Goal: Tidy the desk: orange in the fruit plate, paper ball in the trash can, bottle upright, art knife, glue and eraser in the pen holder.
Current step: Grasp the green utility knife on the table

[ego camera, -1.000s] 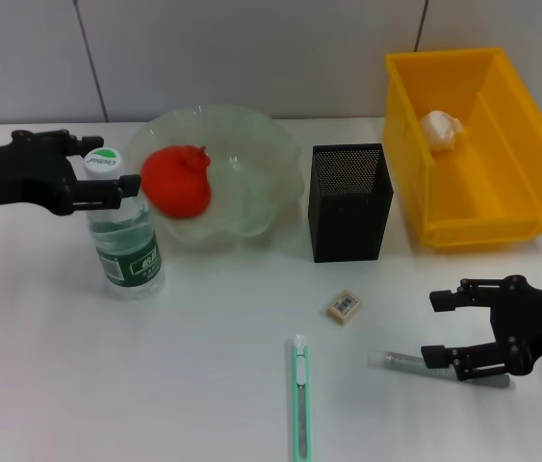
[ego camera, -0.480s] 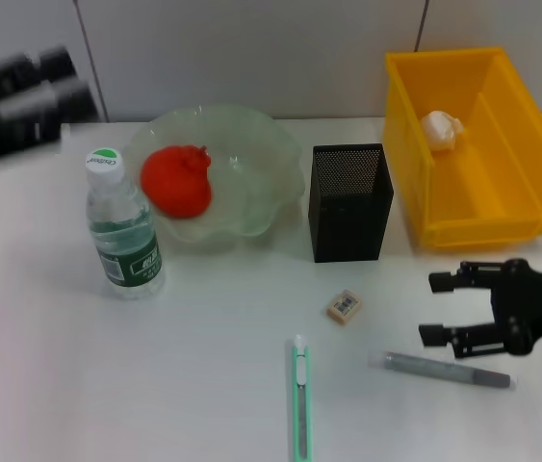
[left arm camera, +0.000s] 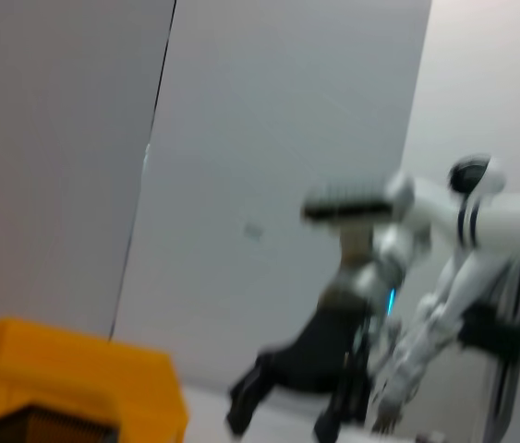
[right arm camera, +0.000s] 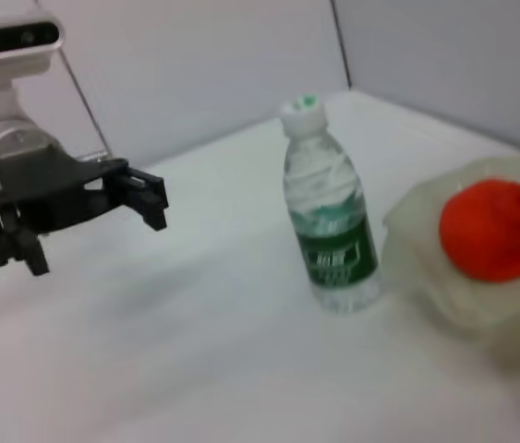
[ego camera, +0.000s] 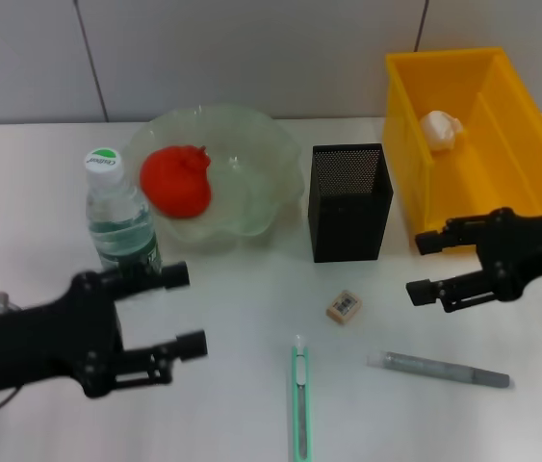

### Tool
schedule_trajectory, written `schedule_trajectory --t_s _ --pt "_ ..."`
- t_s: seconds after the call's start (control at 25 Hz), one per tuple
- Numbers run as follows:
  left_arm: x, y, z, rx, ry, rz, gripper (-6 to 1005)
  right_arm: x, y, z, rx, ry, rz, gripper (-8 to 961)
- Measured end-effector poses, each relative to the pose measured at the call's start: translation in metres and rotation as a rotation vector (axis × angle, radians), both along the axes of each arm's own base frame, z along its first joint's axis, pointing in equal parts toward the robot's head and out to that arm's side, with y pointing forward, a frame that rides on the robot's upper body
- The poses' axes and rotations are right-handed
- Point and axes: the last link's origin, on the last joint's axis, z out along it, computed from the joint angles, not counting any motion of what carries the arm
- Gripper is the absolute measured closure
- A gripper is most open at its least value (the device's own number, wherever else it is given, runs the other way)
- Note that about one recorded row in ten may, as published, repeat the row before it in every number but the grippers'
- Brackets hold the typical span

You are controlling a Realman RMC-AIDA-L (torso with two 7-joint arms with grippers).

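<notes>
We see the white tabletop (ego camera: 251, 404) running back to a grey wall, with open room at its near left and near right. The yellow trash can (ego camera: 502, 183) sits at the far right, the paper ball (ego camera: 441, 129) inside against its far left wall. Left of centre at the far edge the glass fruit plate (ego camera: 261, 173) holds the orange (ego camera: 176, 181). The left pincer (ego camera: 184, 310) hangs over the near left, fingers spread wide and empty, just near of the bottle (ego camera: 118, 223), which stands upright beside the plate's left rim. The right pincer (ego camera: 423, 266) hovers at the right, wide and empty, in front of the trash can's near wall. The black mesh pen holder (ego camera: 349, 202) stands between plate and trash can, apart from both. On open tabletop lie the grey glue (ego camera: 439, 369) stick at near right, the green art knife (ego camera: 299, 397) at near centre, and the small eraser (ego camera: 344, 306) just near of the pen holder.
</notes>
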Motion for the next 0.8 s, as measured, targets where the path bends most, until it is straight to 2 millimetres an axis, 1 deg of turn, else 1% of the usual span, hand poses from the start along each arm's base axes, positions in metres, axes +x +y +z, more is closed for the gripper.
schedule_trajectory --t_s 0.12,0.16,0.32,0.52,0.56,0.64,0.72,0.76,0.8 --pt "-0.006 -0.003 -0.006 0.012 0.034 0.001 186 -0.015 0.008 0.0 -0.051 -0.089 0.011 125" --pt "-0.008 -0.004 -0.007 0.016 0.04 0.003 186 -0.023 0.011 -0.001 -0.077 -0.128 0.015 125" --pt "-0.009 -0.004 -0.007 0.018 0.043 0.007 186 -0.027 0.011 -0.005 -0.096 -0.132 0.015 125" --pt "-0.009 -0.001 -0.01 0.017 0.056 0.014 186 -0.009 -0.005 -0.019 -0.111 -0.094 -0.021 125" --pt "-0.007 0.001 -0.011 0.013 0.058 0.015 186 -0.002 -0.012 -0.023 -0.109 -0.076 -0.027 125" --pt "-0.002 0.006 -0.014 -0.002 0.056 0.013 186 0.002 -0.015 -0.024 -0.105 -0.065 -0.026 125" --pt "0.002 0.008 -0.014 -0.01 0.053 0.011 186 0.01 -0.023 -0.027 -0.083 -0.031 -0.015 125" --pt "0.002 0.008 -0.014 -0.01 0.053 0.011 186 0.019 -0.031 -0.027 -0.05 0.006 0.0 125" --pt "0.011 0.017 -0.011 -0.04 0.047 0.013 186 0.019 -0.031 -0.027 -0.05 0.006 0.0 125"
